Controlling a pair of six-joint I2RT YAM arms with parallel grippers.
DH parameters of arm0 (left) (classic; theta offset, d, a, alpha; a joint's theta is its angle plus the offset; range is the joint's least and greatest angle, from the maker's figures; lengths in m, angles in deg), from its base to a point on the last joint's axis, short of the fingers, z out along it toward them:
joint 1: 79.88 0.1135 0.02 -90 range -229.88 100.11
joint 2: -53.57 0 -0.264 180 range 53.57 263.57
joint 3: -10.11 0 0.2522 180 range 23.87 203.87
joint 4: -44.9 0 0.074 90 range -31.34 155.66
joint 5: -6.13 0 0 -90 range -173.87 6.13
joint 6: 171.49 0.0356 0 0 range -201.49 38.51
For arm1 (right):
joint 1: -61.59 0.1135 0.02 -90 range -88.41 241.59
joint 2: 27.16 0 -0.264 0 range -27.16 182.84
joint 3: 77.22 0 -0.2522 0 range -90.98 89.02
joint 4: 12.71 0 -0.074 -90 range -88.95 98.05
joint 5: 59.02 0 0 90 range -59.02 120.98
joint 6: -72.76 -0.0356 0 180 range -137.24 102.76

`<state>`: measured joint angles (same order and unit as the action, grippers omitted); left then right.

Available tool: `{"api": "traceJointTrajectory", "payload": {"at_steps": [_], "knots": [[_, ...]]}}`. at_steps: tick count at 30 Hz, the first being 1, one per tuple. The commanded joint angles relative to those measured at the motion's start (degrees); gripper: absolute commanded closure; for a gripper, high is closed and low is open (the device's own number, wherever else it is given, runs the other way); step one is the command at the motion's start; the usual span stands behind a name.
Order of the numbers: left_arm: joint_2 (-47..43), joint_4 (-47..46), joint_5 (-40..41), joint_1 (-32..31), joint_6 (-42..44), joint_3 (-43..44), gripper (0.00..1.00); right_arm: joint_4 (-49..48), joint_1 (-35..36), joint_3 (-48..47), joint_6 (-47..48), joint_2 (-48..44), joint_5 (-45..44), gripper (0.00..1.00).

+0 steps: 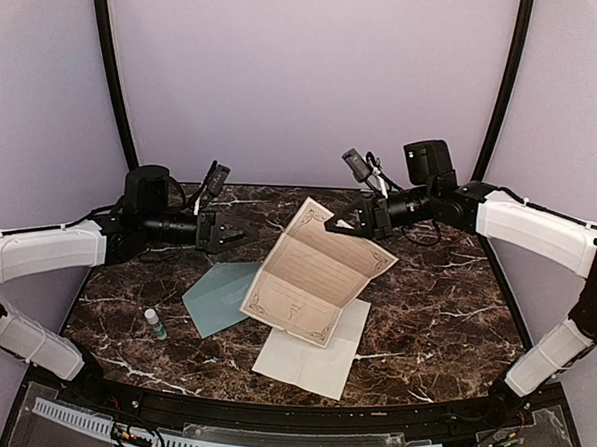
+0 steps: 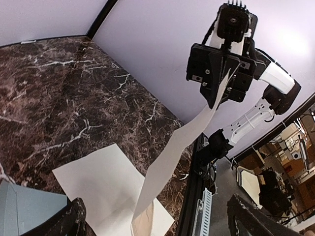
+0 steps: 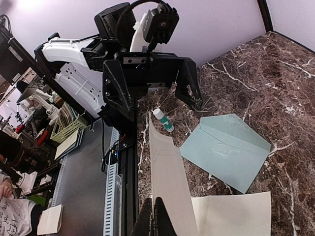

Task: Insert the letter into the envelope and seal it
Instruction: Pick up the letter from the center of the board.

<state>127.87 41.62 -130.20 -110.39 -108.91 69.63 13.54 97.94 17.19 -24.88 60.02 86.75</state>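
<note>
Above the middle of the worktop [image 1: 445,301], the letter [image 1: 316,275] hangs tilted from the right fingers [image 1: 347,224], which are pressed together on its upper edge. Its lower edge hangs in the air, well above a plain whitish sheet [image 1: 316,360] lying flat below. The envelope [image 1: 215,294] lies flat to the left, one corner hidden behind the letter. The left fingers [image 1: 226,236] hover spread apart and empty, up behind the envelope.

The hold looks like the weak point. It is a narrow pinch on one edge of a large, limp sheet, so a quick swing could pull the paper free or crumple it at the pinch. Once lowered, the trailing lower edge may also drag the plain sheet, or nudge the envelope out of line.

The letter looks broader than the envelope and shows only soft creases. Pushed in as it hangs, it would likely buckle against the mouth rather than slide inside. The envelope's flap lies open. A small glue bottle [image 1: 155,323] stands near the front left edge — a low sweep by the left arm could tip it.
</note>
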Motion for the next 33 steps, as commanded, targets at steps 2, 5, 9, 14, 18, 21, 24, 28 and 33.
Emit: {"api": "traceJointTrajectory", "payload": {"at_steps": [2,5,9,14,18,21,24,28,33], "knots": [[1.31,2.7,-2.29,-2.4,8.87,6.98,0.01,-2.18,1.07,-1.28,-2.48,-1.68,2.51,1.0],[1.86,5.35,-2.11,-4.1,10.75,8.09,0.01,-2.67,1.33,-1.76,-3.02,-2.49,2.66,1.0],[3.05,11.34,-0.69,-6.24,14.63,9.78,0.05,-2.39,1.5,-2.42,-3.13,-3.04,2.43,1.0],[3.33,14.42,-2.06,-7.2,17.12,10.65,0.29,-2.6,1.52,-2.35,-2.93,-3.68,2.5,1.0],[3.74,14.7,-3.92,-7.54,17.36,11.15,0.38,-2.65,1.52,-2.18,-2.82,-3.54,2.43,1.0],[4.36,14.69,-3.97,-8.11,17.35,11.64,0.49,-2.57,1.53,-2.13,-2.66,-3.4,2.5,1.0],[5.67,15.78,-4.0,-8.62,17.83,12.92,0.55,-2.82,1.52,-2.0,-2.69,-3.27,2.59,1.0],[6.73,16.67,-2.5,-9.19,18.97,14.0,0.64,-3.45,1.52,-1.67,-2.97,-3.27,2.73,1.0],[6.54,16.69,-0.78,-9.22,19.11,14.07,0.94,-3.37,1.52,-1.33,-3.01,-3.24,3.16,1.0]]}}
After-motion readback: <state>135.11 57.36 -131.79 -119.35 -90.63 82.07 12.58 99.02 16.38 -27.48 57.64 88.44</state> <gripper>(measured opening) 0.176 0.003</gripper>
